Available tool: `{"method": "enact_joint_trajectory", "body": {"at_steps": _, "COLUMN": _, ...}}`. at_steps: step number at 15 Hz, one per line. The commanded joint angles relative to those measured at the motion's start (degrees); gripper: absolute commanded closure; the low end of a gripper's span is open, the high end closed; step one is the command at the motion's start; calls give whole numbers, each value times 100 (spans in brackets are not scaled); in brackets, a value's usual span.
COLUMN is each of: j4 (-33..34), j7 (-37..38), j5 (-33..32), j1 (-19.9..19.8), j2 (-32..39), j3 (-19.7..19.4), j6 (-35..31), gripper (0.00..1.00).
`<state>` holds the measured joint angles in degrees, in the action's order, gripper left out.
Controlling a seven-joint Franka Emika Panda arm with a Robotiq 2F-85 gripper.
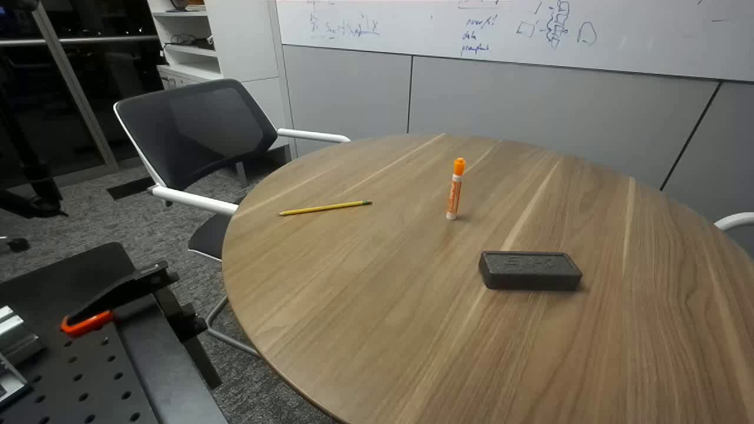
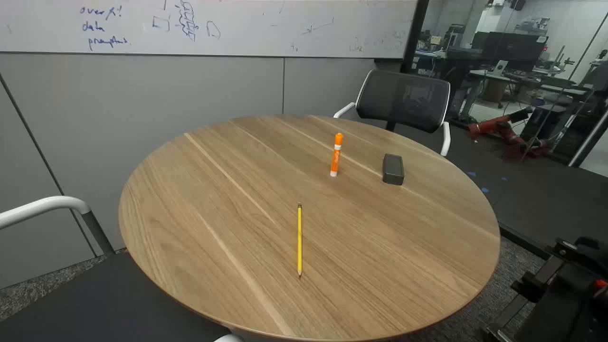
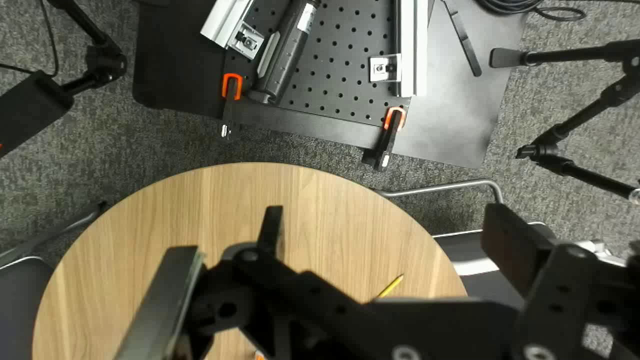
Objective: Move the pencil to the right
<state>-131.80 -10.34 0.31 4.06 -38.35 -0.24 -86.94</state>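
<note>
1. Slim yellow wooden pencil [image 1: 325, 208]: ten o'clock on round brown wood surface [image 1: 359, 288] in an exterior view.
2. Black two-fingered metal hand [image 3: 382, 235]: wide, holding nothing.
3. Risk: low sweep toward three o'clock likely topples upright orange-white plastic marker [image 1: 454, 195]; off-centre closing may roll pencil.

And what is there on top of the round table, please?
In both exterior views, the table bears a yellow pencil, an upright orange marker and a black block. What lies directly under the block is covered.
</note>
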Motion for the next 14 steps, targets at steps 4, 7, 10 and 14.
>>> {"method": "enact_joint_trajectory", "body": {"at_steps": 4, "j4": 26, "j7": 7, "j5": -4, "j1": 12, "j2": 1, "j3": -7, "j6": 15, "gripper": 0}}
{"method": "enact_joint_trajectory", "body": {"at_steps": 7, "j4": 26, "j7": 7, "j5": -4, "j1": 12, "j2": 1, "j3": -7, "j6": 15, "gripper": 0}}
{"method": "enact_joint_trajectory", "body": {"at_steps": 10, "j4": 84, "j7": 118, "j5": -1, "j1": 3, "j2": 201, "j3": 52, "j6": -46, "gripper": 0}}
{"method": "enact_joint_trajectory", "body": {"at_steps": 14, "j4": 646, "j7": 1173, "j5": 244, "j1": 28, "j2": 1448, "j3": 577, "j6": -335, "gripper": 0}}
